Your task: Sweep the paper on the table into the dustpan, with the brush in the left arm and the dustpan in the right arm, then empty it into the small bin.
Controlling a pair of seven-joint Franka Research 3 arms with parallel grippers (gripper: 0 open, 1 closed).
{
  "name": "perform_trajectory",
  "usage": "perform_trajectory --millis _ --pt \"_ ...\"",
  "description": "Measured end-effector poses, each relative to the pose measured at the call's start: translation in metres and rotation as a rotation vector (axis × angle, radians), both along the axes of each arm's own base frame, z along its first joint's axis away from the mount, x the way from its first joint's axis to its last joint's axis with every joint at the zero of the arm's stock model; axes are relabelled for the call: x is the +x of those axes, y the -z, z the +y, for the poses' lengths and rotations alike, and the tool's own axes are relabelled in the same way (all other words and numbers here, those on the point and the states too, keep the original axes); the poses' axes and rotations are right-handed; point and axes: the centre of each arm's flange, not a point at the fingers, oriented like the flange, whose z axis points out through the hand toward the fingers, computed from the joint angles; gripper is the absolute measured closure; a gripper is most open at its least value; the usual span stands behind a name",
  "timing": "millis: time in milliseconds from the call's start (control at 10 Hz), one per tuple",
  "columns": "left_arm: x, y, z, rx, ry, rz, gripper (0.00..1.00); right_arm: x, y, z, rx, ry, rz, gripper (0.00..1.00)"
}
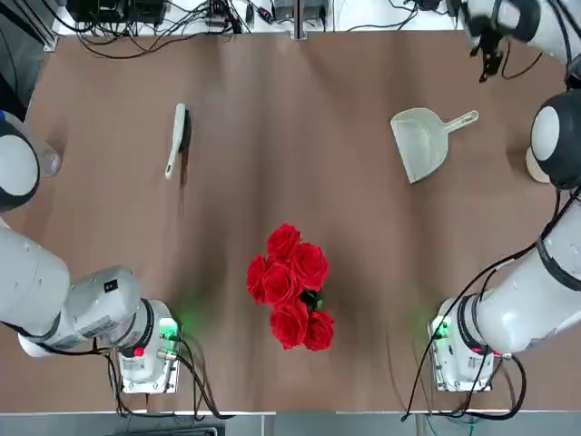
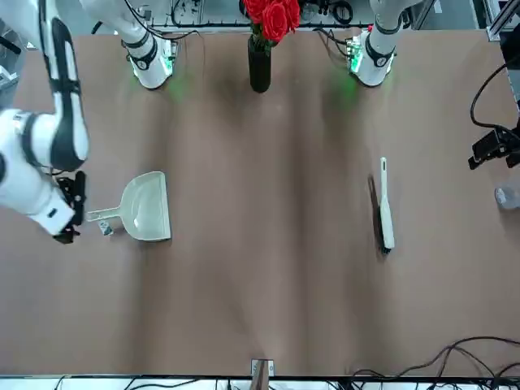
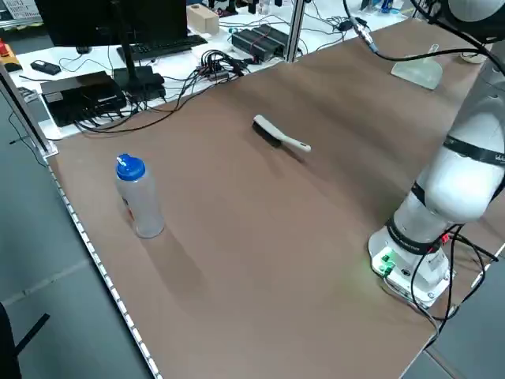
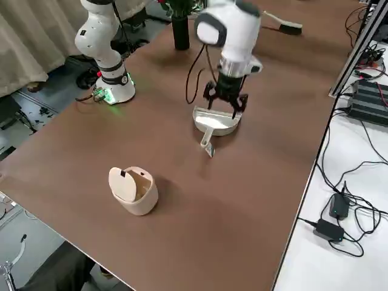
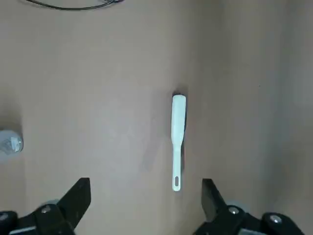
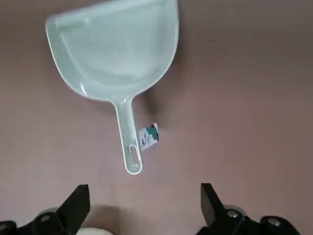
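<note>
From my remote seat the worktop [image 1: 290, 182] is a big matte brown rectangle, plain and smooth, with a soft sheen in streaks. Along the far edge there's a white bench strewn with black cables and power bricks [image 4: 330, 229], plus a keyboard [image 3: 162, 49] on the left side. A black vase of red fabric-looking roses [image 1: 290, 286] stands between the two arm bases.

The dustpan [image 1: 422, 141] lies flat on the right half, pale grey-green plastic, a scoop tapering to a short handle with a hole, a little label tag [image 6: 148, 136] beside the handle. The right gripper [image 4: 225, 100] is moving well above the table near the dustpan's handle, fingers spread wide, holding nothing.

The brush [image 1: 175, 139] lies on the left half, slim cream handle, dark bristles down one side, well apart from the dustpan. The left gripper [image 5: 145, 198] hangs above it, fingers released too.

The small bin [image 4: 133, 190] is a rounded cream bucket shape near the right edge. A clear bottle with a blue cap [image 3: 138, 197] stands near the left edge. Can't spot the paper anywhere.
</note>
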Motion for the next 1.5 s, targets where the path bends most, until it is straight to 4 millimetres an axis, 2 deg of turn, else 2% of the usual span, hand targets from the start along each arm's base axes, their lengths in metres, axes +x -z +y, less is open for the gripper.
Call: perform_trajectory --millis 200,500,900,1200,1300,1500 --pt "0.005 0.011 0.002 -0.006 -0.001 0.017 0.0 0.004 -0.045 0.013 0.013 0.217 0.001 0.0" --pt "0.006 0.007 0.004 -0.006 -0.003 0.008 0.0 0.006 -0.086 0.034 0.002 0.337 -0.017 0.0" --pt "0.001 -0.007 -0.005 -0.001 0.003 -0.016 0.0 0.002 -0.121 0.023 -0.041 0.761 -0.058 0.0" --pt "-0.001 -0.011 -0.021 -0.002 0.024 -0.02 0.0 0.001 -0.135 0.022 -0.067 1.188 -0.123 0.0" --pt "-0.001 -0.011 -0.02 -0.001 0.024 -0.02 0.0 -0.001 -0.142 0.023 -0.068 1.314 -0.143 0.0" --pt "-0.001 -0.011 -0.017 -0.001 0.019 -0.02 0.0 -0.007 -0.158 0.006 -0.045 1.462 -0.166 0.0"
